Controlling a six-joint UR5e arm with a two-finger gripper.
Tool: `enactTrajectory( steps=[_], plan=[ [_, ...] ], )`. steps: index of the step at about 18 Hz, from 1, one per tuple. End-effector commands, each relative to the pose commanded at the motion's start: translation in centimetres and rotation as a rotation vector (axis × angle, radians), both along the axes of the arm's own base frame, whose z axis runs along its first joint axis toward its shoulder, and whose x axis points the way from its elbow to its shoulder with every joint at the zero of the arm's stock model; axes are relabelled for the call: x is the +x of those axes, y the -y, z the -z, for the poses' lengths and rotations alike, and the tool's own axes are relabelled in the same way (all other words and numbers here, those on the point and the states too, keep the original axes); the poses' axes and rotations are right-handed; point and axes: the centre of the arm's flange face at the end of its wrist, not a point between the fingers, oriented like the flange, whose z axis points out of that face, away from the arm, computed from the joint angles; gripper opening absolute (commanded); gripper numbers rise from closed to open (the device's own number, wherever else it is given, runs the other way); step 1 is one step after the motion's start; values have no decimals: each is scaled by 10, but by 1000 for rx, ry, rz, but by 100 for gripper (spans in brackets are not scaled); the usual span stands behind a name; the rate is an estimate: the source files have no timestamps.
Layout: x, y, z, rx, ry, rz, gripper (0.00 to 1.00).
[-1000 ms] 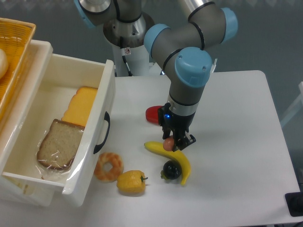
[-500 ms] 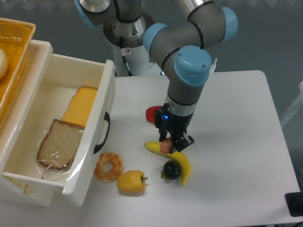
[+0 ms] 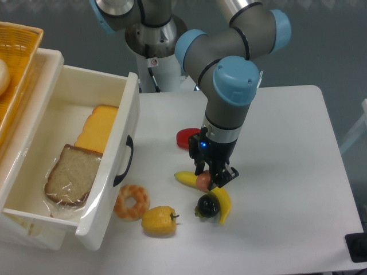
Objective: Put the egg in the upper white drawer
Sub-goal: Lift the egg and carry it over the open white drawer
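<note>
1. We see the gripper (image 3: 211, 179) high above the banana (image 3: 217, 197), near the table's (image 3: 287, 143) middle, fingers either side of the egg (image 3: 203, 181); they pinch it.
2. The smooth egg hangs in the gripper, well above the banana: a loose grip could let it slip and roll.
3. The drawer (image 3: 133, 109) stands open at the table's left edge; we risk clipping its front wall if carried low.

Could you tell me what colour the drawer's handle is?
Black; the handle on the white drawer shows clearly in the fixed camera.
</note>
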Motion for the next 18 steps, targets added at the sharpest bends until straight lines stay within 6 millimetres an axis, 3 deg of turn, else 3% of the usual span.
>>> enactTrajectory(
  steps=[5,11,14,15,18],
  plan=[
    [18,-4,-25,54,40,-133,15],
    [48,6,-85,179,76,-225,15],
    [79,11,-104,228,120,-249,15],
    [87,16,-119,249,106,-247,15],
    [112,18,-132,260,97,-224,15]
  ],
)
